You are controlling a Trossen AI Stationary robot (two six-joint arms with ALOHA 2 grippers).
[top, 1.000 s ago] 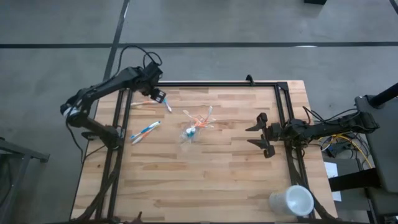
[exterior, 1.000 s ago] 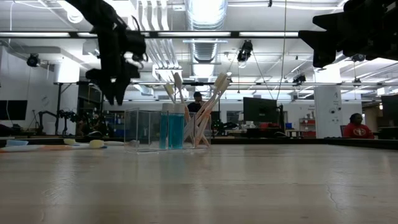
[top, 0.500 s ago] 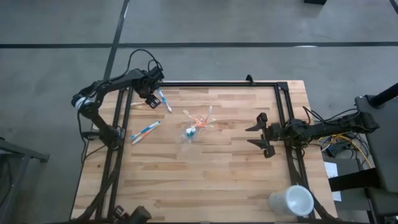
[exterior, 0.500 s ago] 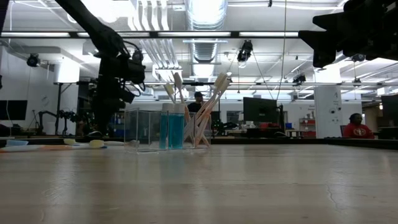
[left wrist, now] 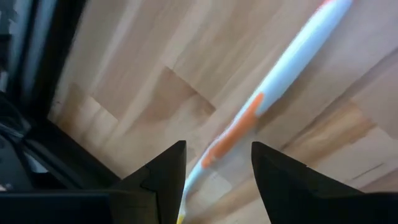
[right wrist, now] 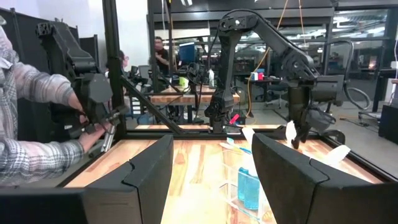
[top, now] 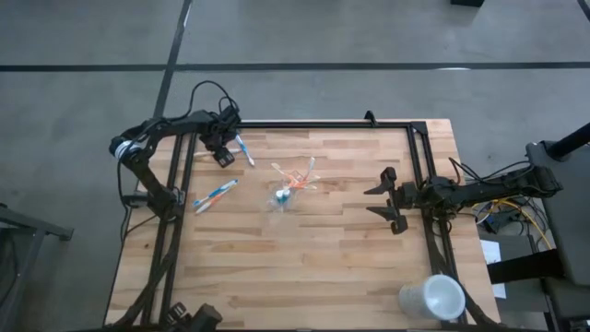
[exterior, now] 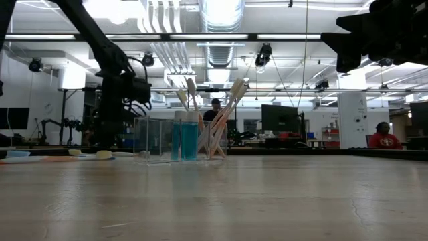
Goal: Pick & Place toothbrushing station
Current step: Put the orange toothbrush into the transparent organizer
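Left wrist view: my left gripper [left wrist: 214, 165] has come down over a white-and-orange toothbrush [left wrist: 273, 99] lying on the table [left wrist: 143, 68], jaws apart astride the handle, nothing held yet.
Change: a second ago that gripper hung higher and nearer the cup; it is now low at the far left edge, so a pick looks imminent.
Low view: the clear cup [exterior: 175, 138] stands upright, brushes and blue tube [exterior: 184, 138] inside.
High view: my right gripper [top: 387, 195] waits open, well apart from the cup; here too a second loose brush [top: 216, 194] shows.
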